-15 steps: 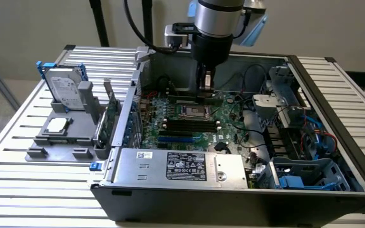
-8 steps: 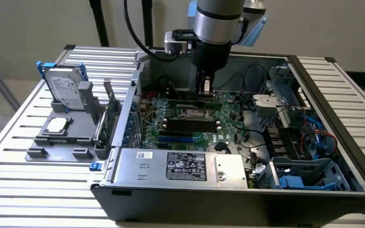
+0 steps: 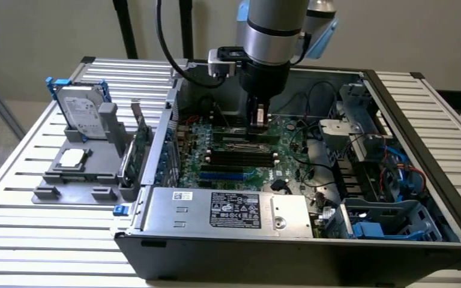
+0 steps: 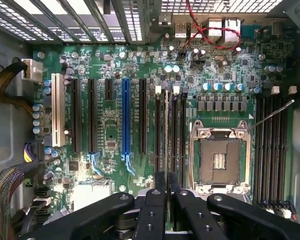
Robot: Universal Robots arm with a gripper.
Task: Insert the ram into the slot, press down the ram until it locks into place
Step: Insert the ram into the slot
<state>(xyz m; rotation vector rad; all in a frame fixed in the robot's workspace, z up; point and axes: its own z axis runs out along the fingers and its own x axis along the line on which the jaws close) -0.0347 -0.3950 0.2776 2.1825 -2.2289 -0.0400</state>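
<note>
1. Landmark: CPU socket [image 4: 221,160], open and bare, on the motherboard [image 4: 110,130] inside the PC case [image 3: 295,252]
2. Gripper [image 4: 166,176] hangs over the bank of black memory sockets just beside the CPU socket, on the side twd the blue socket [image 4: 125,120]. In the exterior view the gripper [image 3: 259,123] is low inside the case, close above the board
3. Fingers [image 4: 159,197] are drawn close together w/ only a thin gap, pinching the ram [image 4: 166,130], which shows edge-on as a pale thin line running away from the fingertips
4. The ram lies parallel to the CPU socket's long side, lined up along one inner socket of that bank: the slot [image 4: 168,107]. A second bank of black sockets sits on the CPU socket's far side, all bare
5. Done, as I judge it: ram is in the grip, carried to the right bank, and aligned lengthwise w/ the slot
6. Can't tell: whether the ram's bottom edge is already in the slot's groove or just above it; the edge-on look hides the height
7. Latch clips [image 4: 176,89] at the end of the bank away from the gripper show pale; whether the slot's own clip is swung in or out can't be made out, and the near-end clips are under the fingers
8. Left, prob.: pressing down until it locks; nothing here shows it locked yet
</note>
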